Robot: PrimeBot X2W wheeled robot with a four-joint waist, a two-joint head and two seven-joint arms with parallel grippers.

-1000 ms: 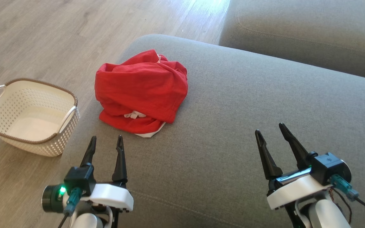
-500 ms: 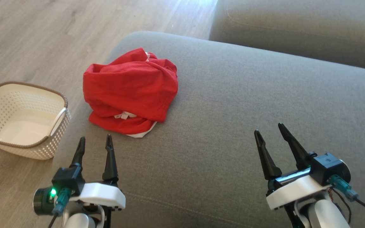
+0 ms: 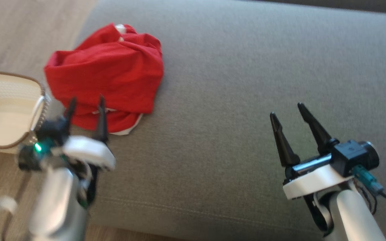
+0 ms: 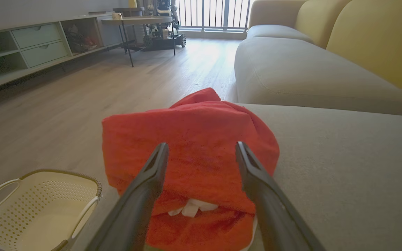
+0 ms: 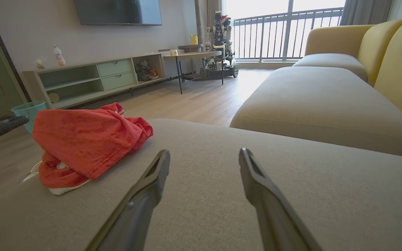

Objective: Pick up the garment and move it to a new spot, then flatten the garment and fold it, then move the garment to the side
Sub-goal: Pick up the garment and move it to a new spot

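Bare grey cushion (image 3: 233, 100) lies open ahead of my right gripper (image 3: 286, 109). The crumpled red garment (image 3: 112, 67) blocks the way just ahead of my left gripper (image 3: 87, 98), and a white basket (image 3: 12, 92) stands close on that side.

Left gripper (image 3: 87, 98): jaws wide apart, empty, fingers pointing up the head view; left forearm (image 3: 57, 201) pale, blurred, below it. Right gripper (image 3: 286, 109): jaws equally wide, empty, fingers tilted slightly left; right forearm (image 3: 354, 214) at lower right
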